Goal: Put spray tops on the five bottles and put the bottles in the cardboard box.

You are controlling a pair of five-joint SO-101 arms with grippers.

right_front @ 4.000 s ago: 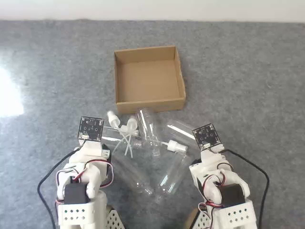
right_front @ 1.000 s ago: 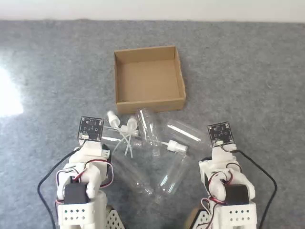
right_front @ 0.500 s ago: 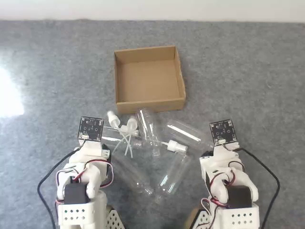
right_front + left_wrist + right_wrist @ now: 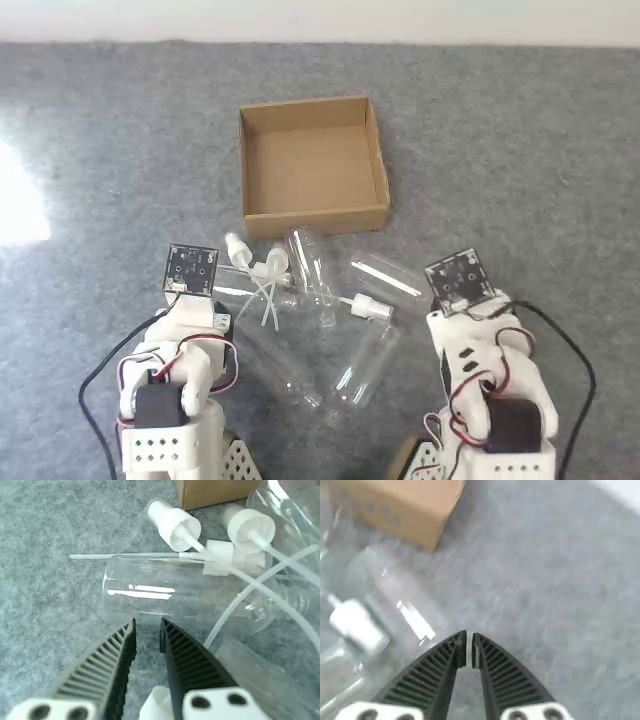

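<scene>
- Grey felt (image 4: 520, 150) covers the table. The cardboard box (image 4: 315, 220) stands open-topped on it beyond both arms, with nothing inside.
- Five clear bottles lie on their sides in a loose heap on the arms' side of the box, some crossing one another.
- The middle bottle (image 4: 308, 262) has its base nearly touching the box's front wall. The right bottle (image 4: 385, 275) lies slantwise next to it.
- Two near bottles (image 4: 365, 365) (image 4: 280, 365) lie between the arms, with their near ends converging.
- The leftmost bottle (image 4: 250, 288) lies crosswise under two white spray tops (image 4: 237, 245) (image 4: 275, 262), whose thin dip tubes cross over it.
- A third spray top (image 4: 370, 308) lies in the heap between the middle and right bottles.
- The left gripper (image 4: 147, 627) hovers low just beside the leftmost bottle (image 4: 190, 595). Its fingers are parted by a narrow gap and hold nothing. The two spray tops (image 4: 172, 522) (image 4: 247, 527) lie beyond the bottle, near a corner of the box (image 4: 210, 492).
- The right gripper (image 4: 468, 642) hangs over the felt at the edge of the right bottle (image 4: 385, 595). Its fingertips are almost touching and hold nothing. The third spray top (image 4: 357, 625) lies to one side, and the box (image 4: 395, 505) is farther off.
</scene>
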